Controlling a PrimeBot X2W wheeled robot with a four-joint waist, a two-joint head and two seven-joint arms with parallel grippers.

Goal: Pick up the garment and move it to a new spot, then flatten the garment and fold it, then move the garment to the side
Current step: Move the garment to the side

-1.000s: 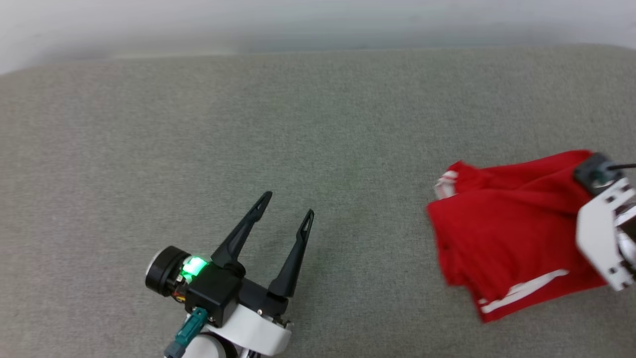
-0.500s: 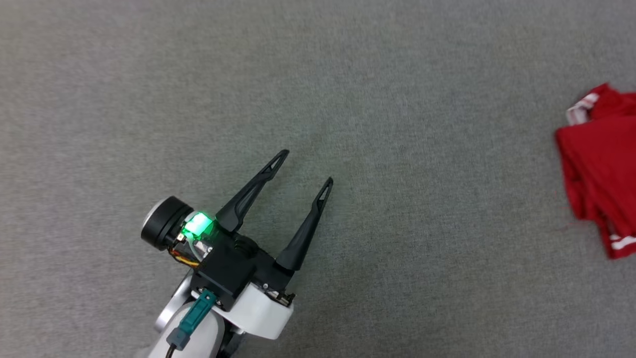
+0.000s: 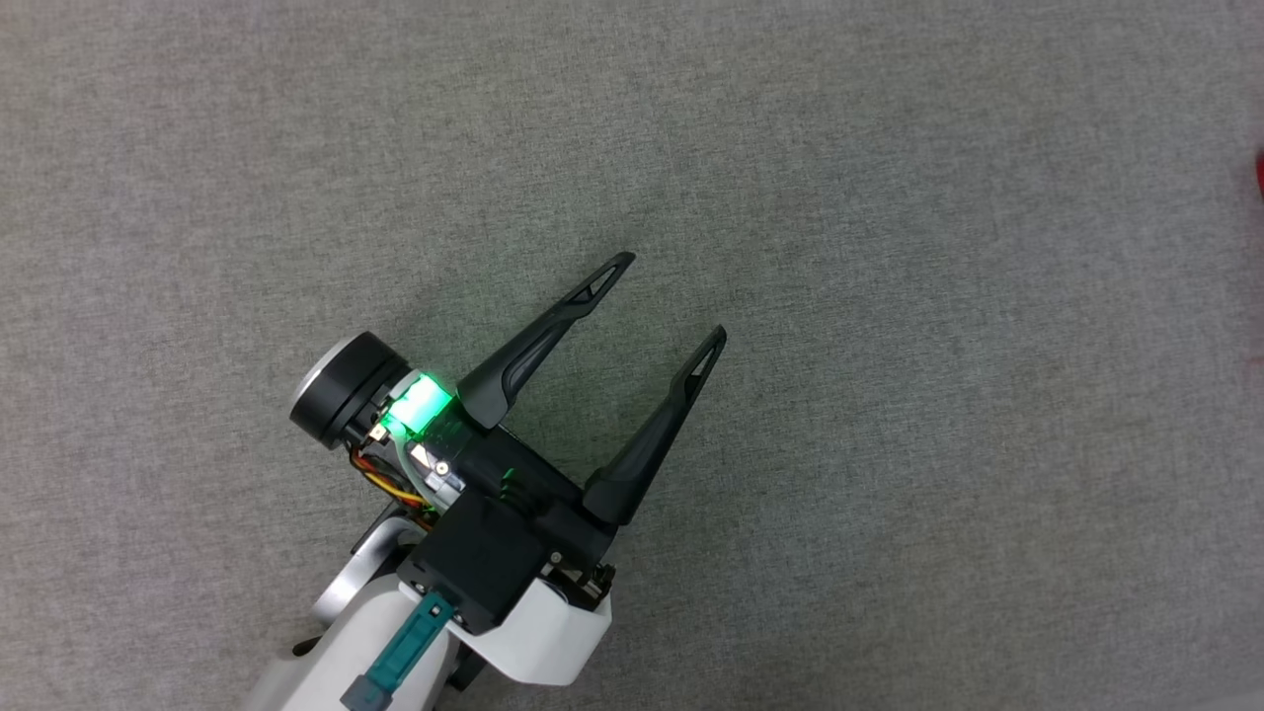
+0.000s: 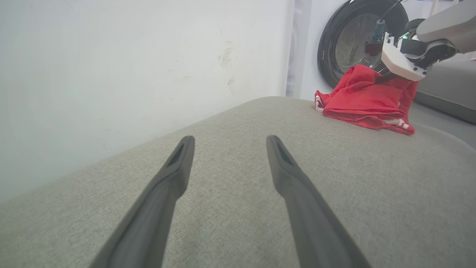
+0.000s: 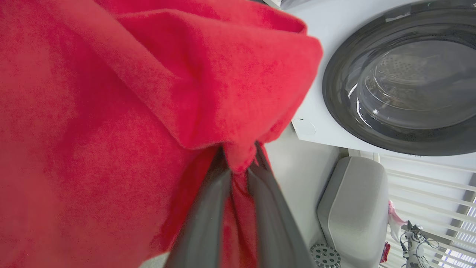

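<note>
Red jersey cloth, the garment (image 4: 366, 100), lies bunched at the far right end of a grey woven cushion (image 4: 390, 193), in front of a washing machine's dark round door (image 4: 353, 41). The right gripper (image 5: 240, 158) has its two dark fingers nearly together, pinching a fold of the garment's top edge. That fold rises toward it while the lower part rests on the cushion, white-striped trim showing along the hem. The left gripper (image 3: 670, 298) hovers low over bare cushion well to the left of the garment, fingers spread wide with nothing between them. A white wall (image 4: 111, 74) runs along the cushion's far side.
</note>
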